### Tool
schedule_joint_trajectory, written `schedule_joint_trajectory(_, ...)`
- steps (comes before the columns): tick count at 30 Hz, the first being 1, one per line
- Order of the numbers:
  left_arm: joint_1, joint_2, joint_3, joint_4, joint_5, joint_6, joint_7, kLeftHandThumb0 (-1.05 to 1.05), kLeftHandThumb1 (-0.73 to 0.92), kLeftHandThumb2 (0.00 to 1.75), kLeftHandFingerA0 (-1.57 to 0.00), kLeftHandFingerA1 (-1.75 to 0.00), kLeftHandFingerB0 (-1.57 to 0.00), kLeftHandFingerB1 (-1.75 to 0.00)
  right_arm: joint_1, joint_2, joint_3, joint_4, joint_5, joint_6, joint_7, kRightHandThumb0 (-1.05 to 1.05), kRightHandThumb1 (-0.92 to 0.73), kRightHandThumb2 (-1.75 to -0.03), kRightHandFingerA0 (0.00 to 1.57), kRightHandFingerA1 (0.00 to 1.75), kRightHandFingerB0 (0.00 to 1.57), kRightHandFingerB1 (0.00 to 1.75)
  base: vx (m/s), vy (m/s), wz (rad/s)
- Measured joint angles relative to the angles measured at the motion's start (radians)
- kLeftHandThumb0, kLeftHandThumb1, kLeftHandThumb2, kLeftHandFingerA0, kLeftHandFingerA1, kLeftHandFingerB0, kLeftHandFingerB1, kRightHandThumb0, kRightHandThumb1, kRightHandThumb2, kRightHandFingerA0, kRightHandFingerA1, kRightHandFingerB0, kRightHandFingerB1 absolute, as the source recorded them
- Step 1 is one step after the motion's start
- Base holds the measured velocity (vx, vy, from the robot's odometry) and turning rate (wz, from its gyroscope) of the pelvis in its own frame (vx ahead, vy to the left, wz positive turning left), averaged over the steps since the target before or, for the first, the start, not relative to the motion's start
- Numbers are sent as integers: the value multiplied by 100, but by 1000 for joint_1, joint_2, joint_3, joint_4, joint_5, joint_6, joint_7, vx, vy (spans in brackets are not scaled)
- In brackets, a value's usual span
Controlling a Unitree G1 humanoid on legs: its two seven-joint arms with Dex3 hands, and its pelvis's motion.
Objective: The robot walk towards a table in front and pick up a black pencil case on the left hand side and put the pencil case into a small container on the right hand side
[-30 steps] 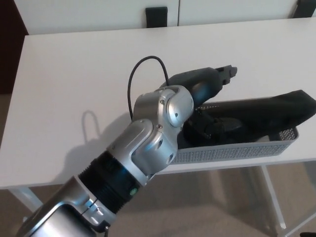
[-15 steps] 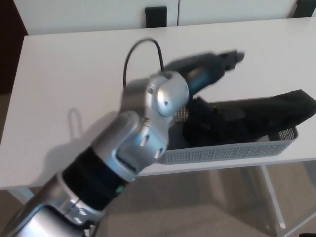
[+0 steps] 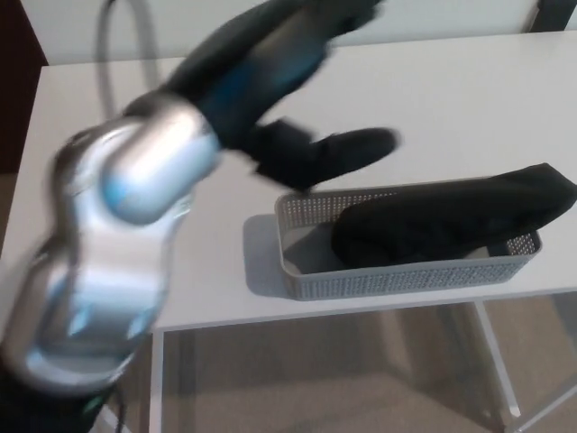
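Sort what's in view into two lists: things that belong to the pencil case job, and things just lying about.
Job:
pencil case, lying in the container, one end sticking out over its right rim
container, grey mesh, on the table's front right
left hand, blurred, above the table and clear of the container

Lying about:
table, white
dark object at the table's far edge

no readable text, no labels, no brands, no numbers anywhere
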Motion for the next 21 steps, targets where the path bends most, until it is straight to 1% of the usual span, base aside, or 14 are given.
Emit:
schedule_joint_trajectory(1,71,10,50,-35,-26,-5,-13,-83,54,91,-2,-38,-16,-42,7,0,0,2,0,0,1,-20,-71,-60,60,47,52,45,0,0,0)
schedule_joint_trajectory(2,110,16,77,-54,-40,-6,-20,-85,63,60,-19,-29,-22,-28,10,0,0,3,0,-1,2,-20,-70,-60,61,48,53,46,0,0,0)
schedule_joint_trajectory(6,346,25,196,-112,-103,-25,-57,-81,62,60,-21,-31,-23,-29,27,2,3,7,-1,-2,2,-21,-70,-60,59,48,53,45,0,0,0)
schedule_joint_trajectory(7,399,25,219,-119,-117,-31,-66,-78,57,59,-21,-30,-22,-28,29,2,4,9,-1,-3,2,-21,-71,-60,62,49,54,46,0,0,0)
schedule_joint_trajectory(8,464,25,245,-125,-132,-36,-78,-76,56,58,-28,-33,-27,-30,33,2,4,12,-1,-4,2,-22,-71,-61,63,51,53,46,0,0,0)
schedule_joint_trajectory(9,493,25,258,-126,-139,-38,-84,-70,43,86,-34,-49,-23,-41,35,2,4,14,-1,-4,2,-23,-71,-61,64,54,53,47,0,0,0)
schedule_joint_trajectory(10,567,25,288,-129,-156,-44,-100,-70,43,86,-34,-49,-23,-41,40,2,5,17,-1,-4,2,-23,-71,-61,64,54,53,47,0,0,0)
schedule_joint_trajectory(12,696,25,336,-128,-183,-54,-130,-71,43,83,-42,-51,-26,-41,47,3,6,21,-1,-5,2,-24,-71,-61,64,55,53,47,0,0,0)
schedule_joint_trajectory(13,742,25,354,-126,-193,-58,-141,-70,42,78,-43,-48,-35,-44,49,3,7,23,-1,-5,2,-24,-71,-60,64,53,53,46,0,0,0)
schedule_joint_trajectory(14,813,25,378,-120,-206,-67,-159,-64,52,55,-49,-37,-38,-32,54,3,9,25,-2,-6,2,-24,-71,-61,65,56,53,46,0,0,0)
schedule_joint_trajectory(18,1021,32,443,-87,-246,-102,-213,-65,58,58,-47,-41,-35,-32,69,3,14,36,-2,-9,2,-25,-71,-60,64,57,53,47,0,0,0)
schedule_joint_trajectory(19,1083,36,461,-75,-260,-116,-231,-66,47,92,-41,-58,-18,-43,73,3,16,41,-2,-10,2,-26,-70,-60,65,58,54,47,0,0,0)
schedule_joint_trajectory(20,1125,40,473,-65,-268,-127,-243,-80,57,95,-39,-56,-19,-42,76,3,17,46,-2,-11,2,-25,-70,-60,66,60,55,48,0,0,0)
schedule_joint_trajectory(21,1187,48,485,-45,-280,-145,-264,-80,57,95,-39,-56,-19,-42,80,4,18,54,-3,-13,2,-25,-70,-60,66,60,55,48,0,0,0)
